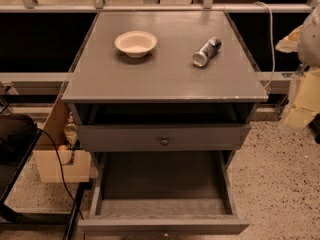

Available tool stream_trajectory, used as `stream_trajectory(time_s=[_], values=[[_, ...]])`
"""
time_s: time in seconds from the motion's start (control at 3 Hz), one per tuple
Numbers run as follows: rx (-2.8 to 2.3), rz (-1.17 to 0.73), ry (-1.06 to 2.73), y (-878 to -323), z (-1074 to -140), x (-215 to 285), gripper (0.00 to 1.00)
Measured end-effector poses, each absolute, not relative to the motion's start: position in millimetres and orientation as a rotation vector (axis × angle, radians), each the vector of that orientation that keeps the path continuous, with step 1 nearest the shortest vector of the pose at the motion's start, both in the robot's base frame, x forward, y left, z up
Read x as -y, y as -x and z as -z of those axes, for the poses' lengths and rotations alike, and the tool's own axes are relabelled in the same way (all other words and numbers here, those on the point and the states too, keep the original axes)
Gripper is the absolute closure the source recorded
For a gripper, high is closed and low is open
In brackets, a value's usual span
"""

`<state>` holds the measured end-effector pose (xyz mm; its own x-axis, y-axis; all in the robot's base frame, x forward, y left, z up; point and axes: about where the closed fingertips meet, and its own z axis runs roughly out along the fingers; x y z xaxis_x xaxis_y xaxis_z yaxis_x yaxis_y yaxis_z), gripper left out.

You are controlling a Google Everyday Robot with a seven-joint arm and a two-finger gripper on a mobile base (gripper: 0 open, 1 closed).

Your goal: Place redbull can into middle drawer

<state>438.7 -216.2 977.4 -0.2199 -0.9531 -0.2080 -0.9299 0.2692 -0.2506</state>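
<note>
Farthest to the left of the claw [301,104], low beside the cabinet, a cardboard box [54,151] is seen on the floor, and it plays no part in the move. On the counter [165,79], well to the left of the claw, a cream-white bowl [135,43] is set upright. It is apart from the redbull can [206,51], which lies between the bowl and the claw. The can is tipped on its side on the counter's right half, nearer to the claw than the bowl is but not close to it. Its long axis is laid on a slant, with one round end turned toward the camera and to the left and the other end pointing away and to the right, toward the claw's side. Below and to the left of the claw, under the upper drawer [164,134] with its round knob, the middle drawer [162,226] is found open with its dark floor bare. The claw itself is seen only as a pale shape at the right edge of the view, off the counter's right side and higher than the counter top. Whether it is open or closed cannot be told, and nothing is seen held in it. It is judged that a reach to the left and across the can's slant is called for.
</note>
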Motion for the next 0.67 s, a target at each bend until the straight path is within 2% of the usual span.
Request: stream_trajectory(time_s=[0.67], values=[[-2.196, 0.116, 1.717, -468.5, -974.9, 203.0, 0.0]])
